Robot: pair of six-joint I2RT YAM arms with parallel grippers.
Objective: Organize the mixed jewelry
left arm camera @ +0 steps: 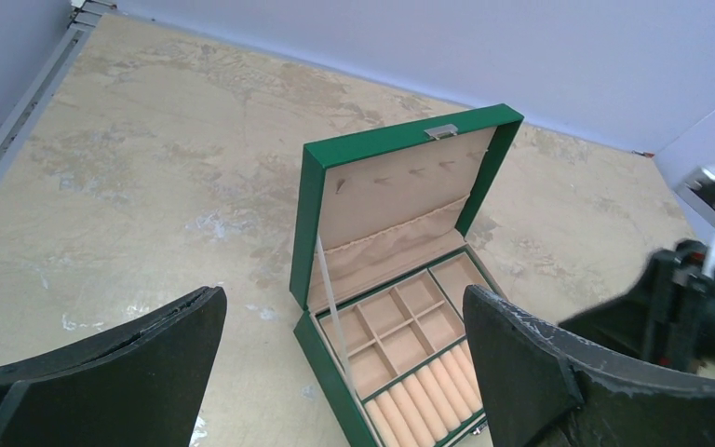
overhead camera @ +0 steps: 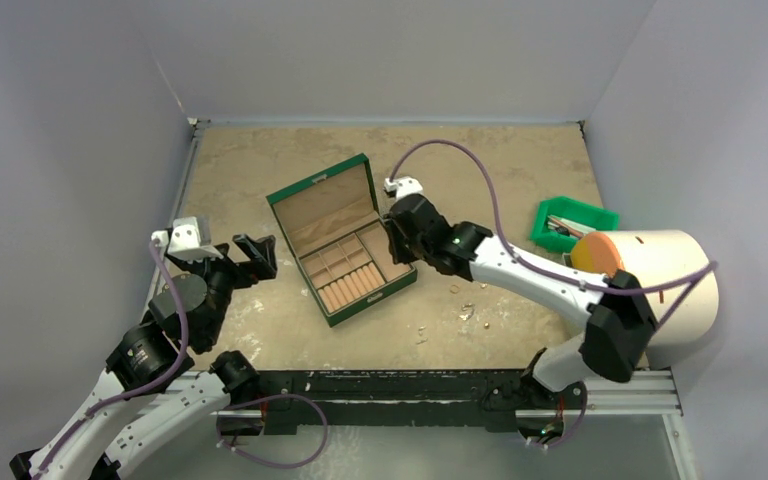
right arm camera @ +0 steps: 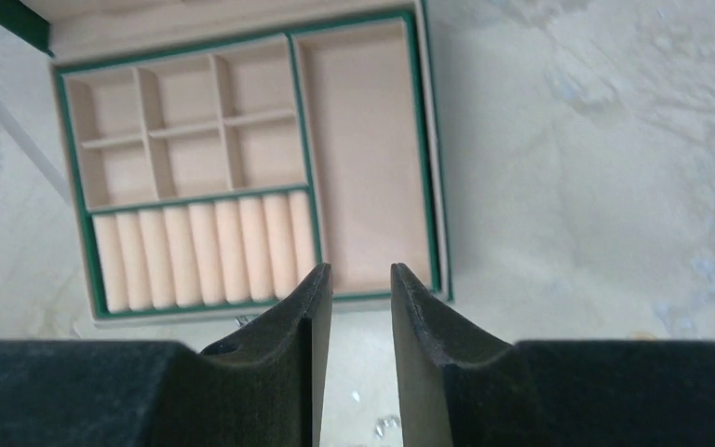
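Jewelry pieces (overhead camera: 467, 312), tiny and mostly gold-coloured, lie loose on the mottled tan table (overhead camera: 520, 170), scattered just beyond the near right corner of the green jewelry box (overhead camera: 332, 312), between it and the right arm's base. They are specks in the overhead view, too small to tell which way any of them points or where its long axis runs. The scatter as a whole trails from close to the box corner toward the near edge of the table. In the right wrist view one glinting piece (right arm camera: 386, 424) shows on the table just outside the box's near wall, seen through the gap between the fingers.

The box lies diagonally, its lid (overhead camera: 320, 200) leaning back on the far-left side, with small square compartments, a row of tan ring rolls (right arm camera: 205, 251) and one long compartment (right arm camera: 363, 149).

The right gripper (right arm camera: 361, 279) hovers over the near end of the long compartment, its jaws slightly parted with nothing between them. Its white forearm stretches above the scatter's far side.

The left gripper (left arm camera: 343, 298) hangs to the left of the box, spread wide and empty.

A green bin (overhead camera: 572, 222) and a white cylinder with an orange end (overhead camera: 660, 285) stand at the right edge, well apart from the pieces.
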